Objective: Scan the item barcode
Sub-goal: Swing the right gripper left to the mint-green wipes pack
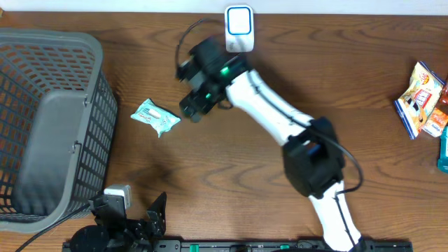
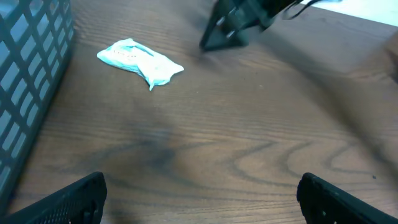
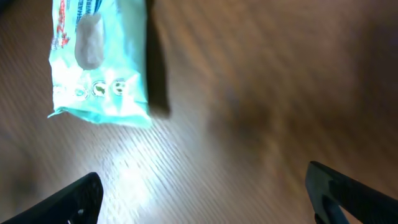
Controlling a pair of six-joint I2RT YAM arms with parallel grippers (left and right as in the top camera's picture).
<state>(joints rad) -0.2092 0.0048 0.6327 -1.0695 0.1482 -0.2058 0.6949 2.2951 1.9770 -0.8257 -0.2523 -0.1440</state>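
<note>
Right gripper [image 1: 190, 112], jaws apart, beside packet [image 1: 155, 117]; only overhead shows scanner [image 1: 239, 28]

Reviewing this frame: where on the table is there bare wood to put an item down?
Widest free patch: between the right arm and the snack packets. Another lies below the teal packet in the overhead view, between the basket and the right arm. Crowded: around the teal packet, where the open right gripper hangs beside it, and up by the scanner.
</note>
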